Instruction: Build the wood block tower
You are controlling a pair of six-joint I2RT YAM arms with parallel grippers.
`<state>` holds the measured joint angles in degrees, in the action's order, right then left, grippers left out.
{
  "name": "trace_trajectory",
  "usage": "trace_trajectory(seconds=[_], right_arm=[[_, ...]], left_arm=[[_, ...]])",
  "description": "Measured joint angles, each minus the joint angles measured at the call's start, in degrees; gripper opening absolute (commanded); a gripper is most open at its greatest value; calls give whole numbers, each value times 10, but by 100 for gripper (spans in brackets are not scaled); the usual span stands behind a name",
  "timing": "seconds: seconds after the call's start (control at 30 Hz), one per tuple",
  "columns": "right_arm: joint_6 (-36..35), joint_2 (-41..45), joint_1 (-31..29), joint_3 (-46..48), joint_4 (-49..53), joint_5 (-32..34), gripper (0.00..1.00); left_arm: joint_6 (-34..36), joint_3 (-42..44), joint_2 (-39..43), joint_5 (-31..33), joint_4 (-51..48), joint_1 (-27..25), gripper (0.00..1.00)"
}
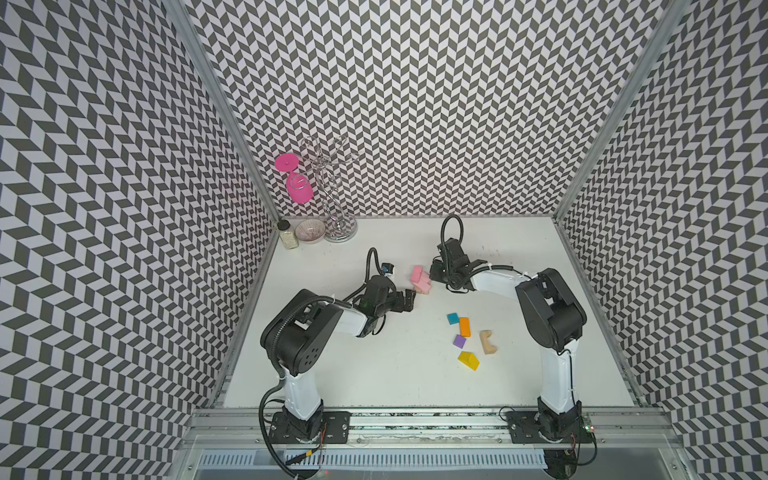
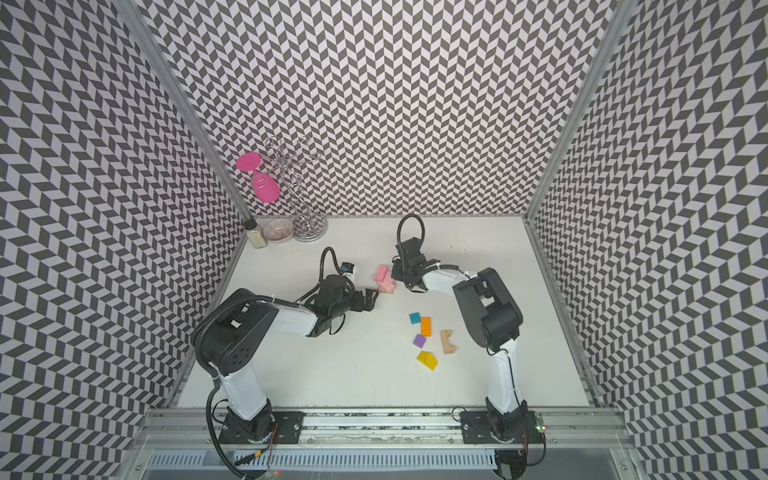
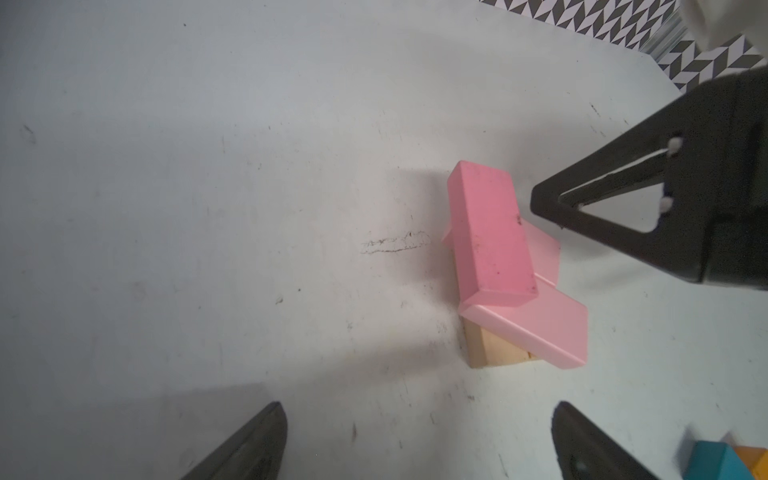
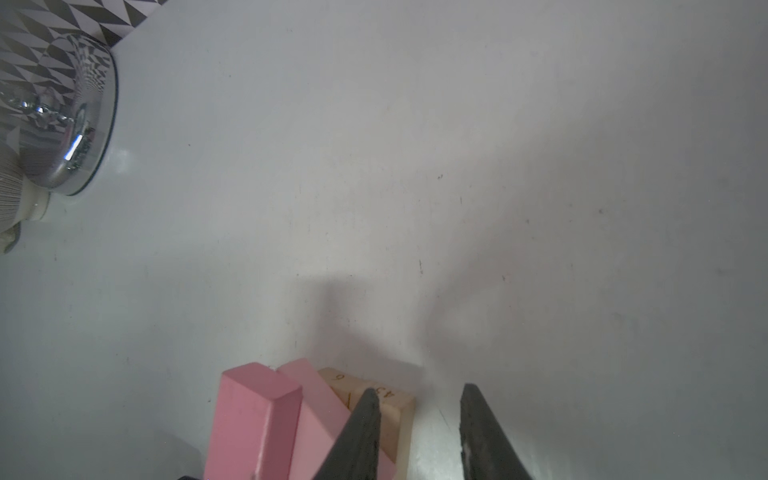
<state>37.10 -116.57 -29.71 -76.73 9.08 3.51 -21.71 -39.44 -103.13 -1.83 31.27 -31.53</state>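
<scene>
Item: tower point(image 1: 420, 280), mid-way back on the desk point(image 1: 374, 374). It has a tan base and two pink slabs crossed on top (upper one askew).
Right claw point(image 4: 419, 395): slightly parted, empty, just beside the stack.
Left claw point(image 3: 419, 409): spread, empty.
Step, as judged: pink layer set.
Next: straighten the askew pink slabs on the stack.

Your left arm point(image 1: 299, 332) and right arm point(image 1: 548, 311) wear white link shells, rounded black joint housings, looping black cables point(image 1: 316, 299), and bolted black base plates point(image 1: 338, 428).

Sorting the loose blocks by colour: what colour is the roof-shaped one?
Yellow; the roof-shaped block shows best in a top view.
</scene>
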Motion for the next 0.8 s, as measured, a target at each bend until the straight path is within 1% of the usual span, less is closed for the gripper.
trace_trajectory(seconds=[0.1, 0.17, 0.3, 0.43, 0.57, 0.7, 0.8], right_arm=[[0, 28, 0, 2, 7, 16, 35], [0, 59, -1, 21, -1, 21, 35], [-5, 140, -14, 103, -23, 24, 35], [-11, 189, -51, 185, -48, 22, 36], [-20, 195, -79, 224, -52, 10, 35], [-24, 191, -87, 224, -64, 5, 35], [-26, 172, -87, 212, -69, 5, 35]], left_arm=[[0, 14, 37, 6, -10, 0, 100], [0, 15, 62, 9, -14, 0, 100], [0, 11, 97, 13, -14, 5, 100], [-2, -4, 98, 12, -23, 16, 100], [-7, -29, 86, 5, -28, 25, 100], [-15, -57, 63, -12, -31, 27, 100], [-19, -75, 43, -25, -31, 27, 100]])
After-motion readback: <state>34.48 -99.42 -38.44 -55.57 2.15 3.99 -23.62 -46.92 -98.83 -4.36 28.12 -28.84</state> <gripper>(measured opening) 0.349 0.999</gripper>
